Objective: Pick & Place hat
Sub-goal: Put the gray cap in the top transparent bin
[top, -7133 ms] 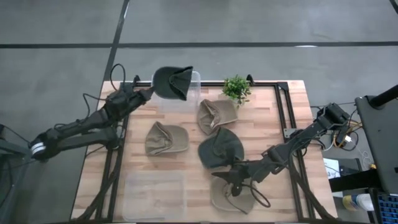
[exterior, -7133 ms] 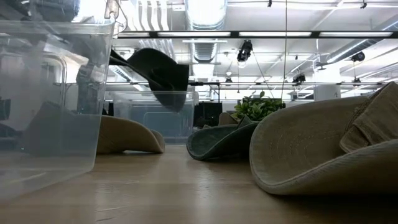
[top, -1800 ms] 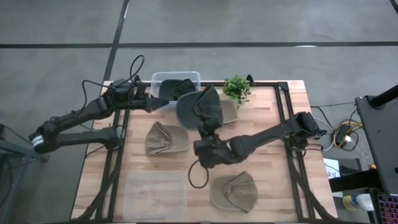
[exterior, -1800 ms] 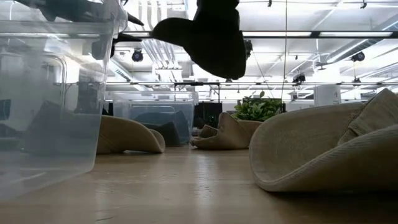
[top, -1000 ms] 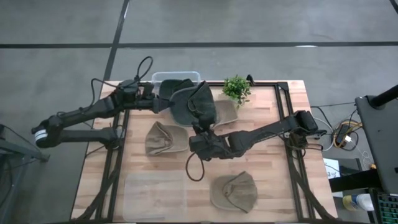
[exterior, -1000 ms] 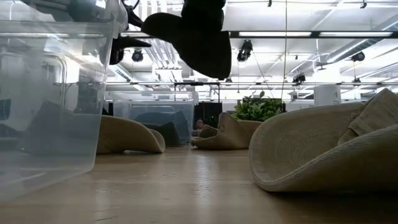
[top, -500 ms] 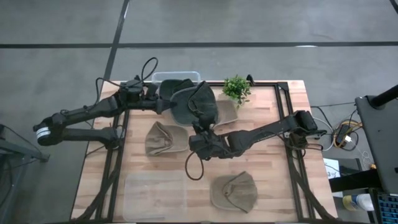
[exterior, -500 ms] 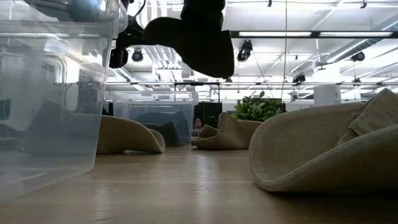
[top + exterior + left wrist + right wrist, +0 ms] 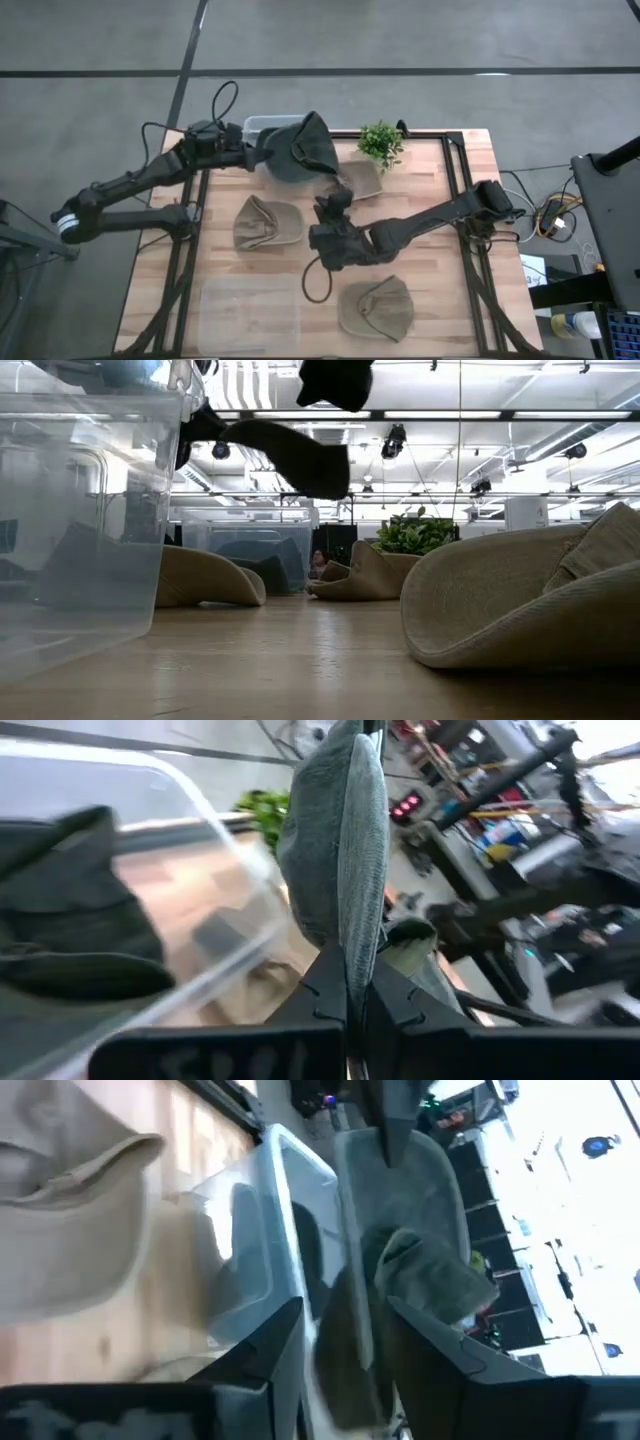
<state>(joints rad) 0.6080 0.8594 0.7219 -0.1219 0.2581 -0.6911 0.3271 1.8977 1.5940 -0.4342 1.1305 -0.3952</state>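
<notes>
A dark green hat (image 9: 300, 150) (image 9: 290, 455) hangs in the air over the clear bin (image 9: 250, 125) at the table's far edge. My left gripper (image 9: 258, 155) (image 9: 350, 995) reaches in from the left and is shut on it. My right gripper (image 9: 335, 200) (image 9: 345, 1345) (image 9: 335, 385) stands open just on the near side of the hat, pointing at it, and the low view shows it apart from the hat. A second dark hat (image 9: 80, 910) lies inside the bin. My left gripper pinches the dark hat's brim at its edge (image 9: 350, 960) between both fingers. The fingers come in about level from the table's left. The hat is lifted clear above the bin and reaches out beyond the fingers, edge-on in the left wrist view.
Three tan hats lie on the table: one left of centre (image 9: 265, 222), one by the near edge (image 9: 375, 308), one by the plant (image 9: 362, 180). A small potted plant (image 9: 380, 143) stands at the far edge. Another clear bin (image 9: 248, 312) (image 9: 80, 510) sits near the near-left corner.
The dark hat has come away from my right gripper and now hangs from my left gripper alone. It has swung toward the table's far left, over the bin, and sits lower in the low view. My left gripper has drawn back slightly toward the far left.
</notes>
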